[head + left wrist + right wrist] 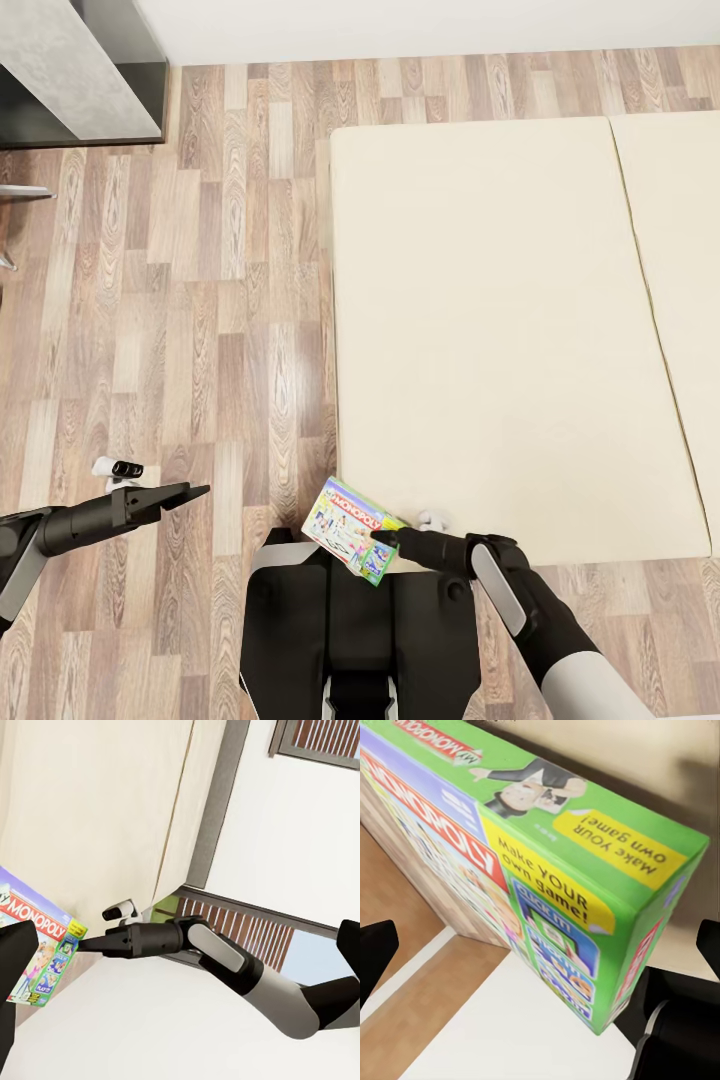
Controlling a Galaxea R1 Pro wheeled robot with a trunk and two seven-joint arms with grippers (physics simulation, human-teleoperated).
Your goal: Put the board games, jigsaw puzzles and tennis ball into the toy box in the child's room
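At the bed's [520, 330] near corner, the right end effector [385, 545] is open at the Monopoly carton [350, 528]; the left end effector [185, 492] seems wide open, empty. Its wrist view shows that carton [41, 945] beside the bed [90, 810]. Right wrist view: carton [547, 870] not yet gripped. Next, I judge, grip it and carry it to the toy box.

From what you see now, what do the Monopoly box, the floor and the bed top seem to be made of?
Monopoly box: apparently glossy printed cardboard, with sharp folded edges and colour artwork.
Floor: looks like matte wood planks, with visible grain and staggered board joints; possibly laminate.
Bed top: plain cream, smooth and matte, with a seam between panels; fabric or foam, cannot tell.
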